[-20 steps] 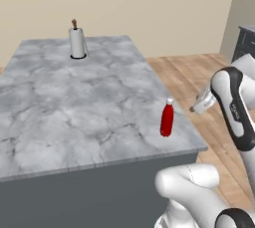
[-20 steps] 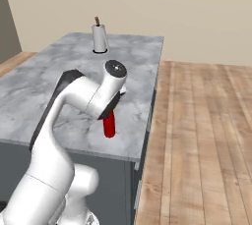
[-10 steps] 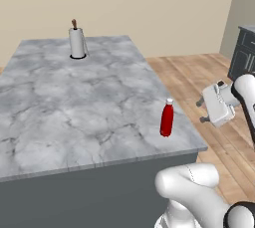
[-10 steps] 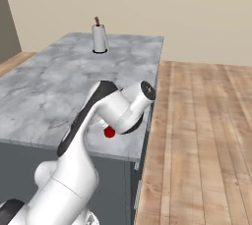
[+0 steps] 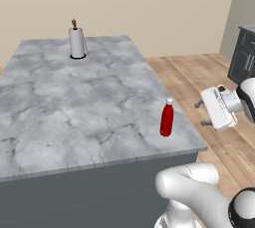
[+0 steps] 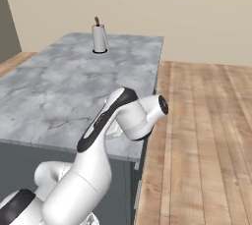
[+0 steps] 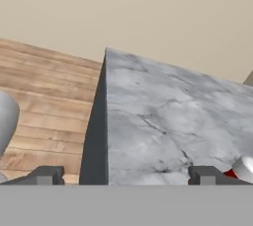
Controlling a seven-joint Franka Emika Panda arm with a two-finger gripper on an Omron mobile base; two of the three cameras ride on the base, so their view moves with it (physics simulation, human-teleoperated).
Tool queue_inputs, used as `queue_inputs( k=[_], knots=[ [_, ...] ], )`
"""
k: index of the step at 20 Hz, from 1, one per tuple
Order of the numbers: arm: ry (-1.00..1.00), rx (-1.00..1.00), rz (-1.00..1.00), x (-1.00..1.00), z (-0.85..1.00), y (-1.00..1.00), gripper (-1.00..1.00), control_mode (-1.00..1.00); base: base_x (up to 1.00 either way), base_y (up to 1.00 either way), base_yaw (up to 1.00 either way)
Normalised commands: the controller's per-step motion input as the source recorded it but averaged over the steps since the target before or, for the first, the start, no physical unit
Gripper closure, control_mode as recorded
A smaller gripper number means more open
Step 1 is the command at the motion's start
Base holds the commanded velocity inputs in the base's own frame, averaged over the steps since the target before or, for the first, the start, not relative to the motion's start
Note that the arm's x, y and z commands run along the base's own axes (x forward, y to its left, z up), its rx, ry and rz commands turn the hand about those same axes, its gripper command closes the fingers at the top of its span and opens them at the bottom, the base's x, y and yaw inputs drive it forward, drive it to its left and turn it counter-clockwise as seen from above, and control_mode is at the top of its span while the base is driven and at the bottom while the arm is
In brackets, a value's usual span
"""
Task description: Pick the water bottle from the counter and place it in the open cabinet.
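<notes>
One counter [image 5: 74, 97], grey-veined marble slab on dark base, wood floor [image 6: 206, 121] to its right. One paper-towel roll [image 5: 76, 43] upright on holder, far end of counter. One water bottle [image 5: 167, 117], red w/ white cap, upright near counter's front right corner, close to edge. One pincer [image 5: 201, 114] above counter's near edge by right corner, nearer robot than bottle, not touching; fingers [image 7: 47, 174] apart, nothing between.

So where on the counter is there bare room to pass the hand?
Most of the counter is bare: the whole stretch between the paper-towel roll at the far end and the water bottle by the near right edge. The gripper hangs above the counter's near edge.
</notes>
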Motion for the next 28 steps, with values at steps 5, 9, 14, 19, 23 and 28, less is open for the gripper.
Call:
queue_inputs(
  k=[5, 9, 14, 19, 23, 28],
  knots=[
    [-0.03, 0.04, 0.0, 0.3, -0.21, 0.01, -1.0, -1.0, 0.0, 0.0, 0.0],
    [0.0, 0.01, -0.02, 0.34, -0.22, 0.09, -1.0, -1.0, 0.0, 0.0, 0.0],
    [0.03, 0.02, 0.0, 0.4, -0.16, 0.02, -1.0, -1.0, 0.0, 0.0, 0.0],
    [0.08, 0.04, 0.0, 0.41, -0.14, 0.0, -1.0, -1.0, 0.0, 0.0, 0.0],
    [0.14, 0.01, 0.0, 0.41, -0.21, 0.0, -1.0, -1.0, 0.0, 0.0, 0.0],
    [0.15, 0.0, 0.0, 0.47, -0.28, 0.0, -1.0, -1.0, 0.0, 0.0, 0.0]
  ],
)
